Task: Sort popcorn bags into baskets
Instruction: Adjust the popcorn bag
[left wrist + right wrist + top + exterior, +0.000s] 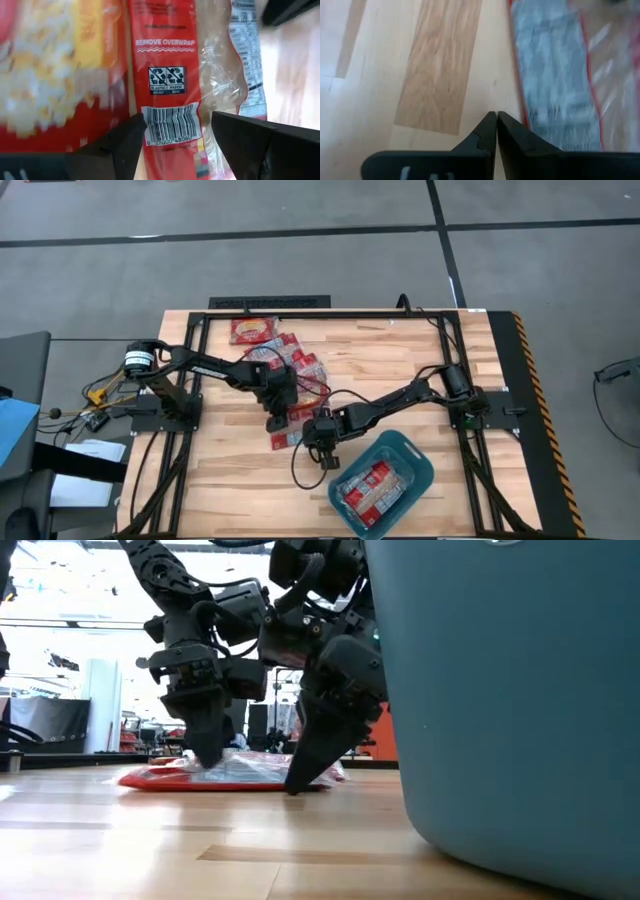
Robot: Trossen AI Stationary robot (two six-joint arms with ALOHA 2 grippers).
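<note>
Several red popcorn bags (290, 365) lie flat in a loose row on the wooden table, and one more (255, 330) lies near the far edge. My left gripper (277, 420) (177, 135) is open and points down over the nearest bag (285, 436) (230, 776), its fingers on either side of the barcode strip. My right gripper (330, 462) (496, 117) is shut, with its tips down at the table beside that bag's edge (520, 100). The teal basket (418, 462) (500, 690) stands near the table's near edge and holds bags (375, 488). My left gripper comes from above, pointing down, with open fingers (125, 145) standing over the bag's barcode end (172, 125). In the low view one fingertip (212, 762) reaches the wrapper's top. Whether it touches, I cannot tell. The bag lies flat on the table. My right gripper slants down from the table's right. Its shut tips (295, 785) meet the tabletop right beside the bag's near edge. Whether they touch the wrapper, I cannot tell.
A black metal frame (270, 313) borders the table's far side and both arm bases. A black cable (300, 470) loops on the wood near my right gripper. Bare wood (230, 490) lies left of the basket.
</note>
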